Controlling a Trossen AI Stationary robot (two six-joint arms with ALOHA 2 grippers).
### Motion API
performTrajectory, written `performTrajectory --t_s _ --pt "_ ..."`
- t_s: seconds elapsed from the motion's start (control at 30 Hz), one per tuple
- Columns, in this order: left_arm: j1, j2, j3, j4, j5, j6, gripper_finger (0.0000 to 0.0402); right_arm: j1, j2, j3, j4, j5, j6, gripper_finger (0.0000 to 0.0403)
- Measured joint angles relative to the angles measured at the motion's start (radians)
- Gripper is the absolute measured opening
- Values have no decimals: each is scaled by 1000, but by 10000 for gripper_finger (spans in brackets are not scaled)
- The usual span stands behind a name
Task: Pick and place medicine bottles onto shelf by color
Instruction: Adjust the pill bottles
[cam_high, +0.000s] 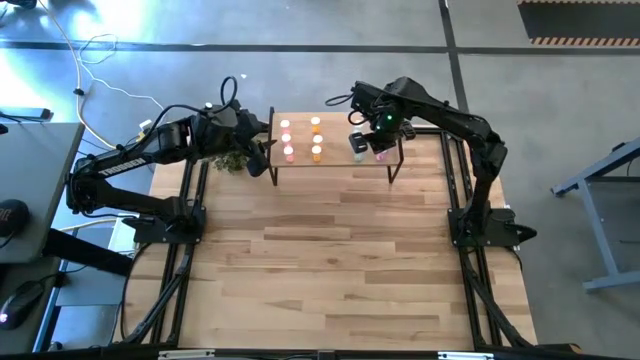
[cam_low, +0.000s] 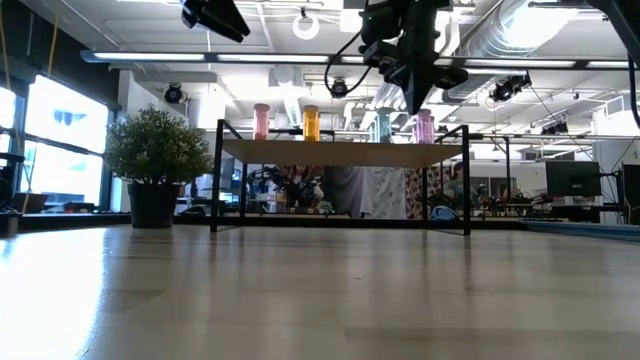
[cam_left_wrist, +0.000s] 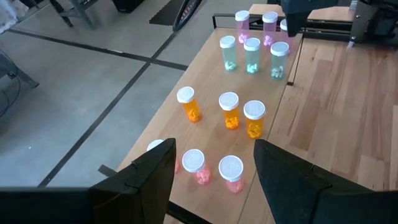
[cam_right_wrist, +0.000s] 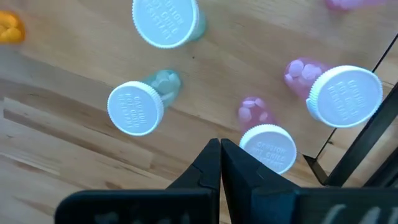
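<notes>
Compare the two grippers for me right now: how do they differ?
The left gripper is open, its fingers spread apart, while the right gripper is shut with its fingers pressed together. The left one sits off the shelf's end near the pink bottles; the right one hangs over the opposite end, above the purple bottles. Neither holds a bottle.
</notes>
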Motion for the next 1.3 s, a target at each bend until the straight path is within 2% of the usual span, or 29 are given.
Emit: performTrajectory --t_s 1.3 --pt "0 0 0 8 0 0 207 1 -2 2 -27 64 81 4"
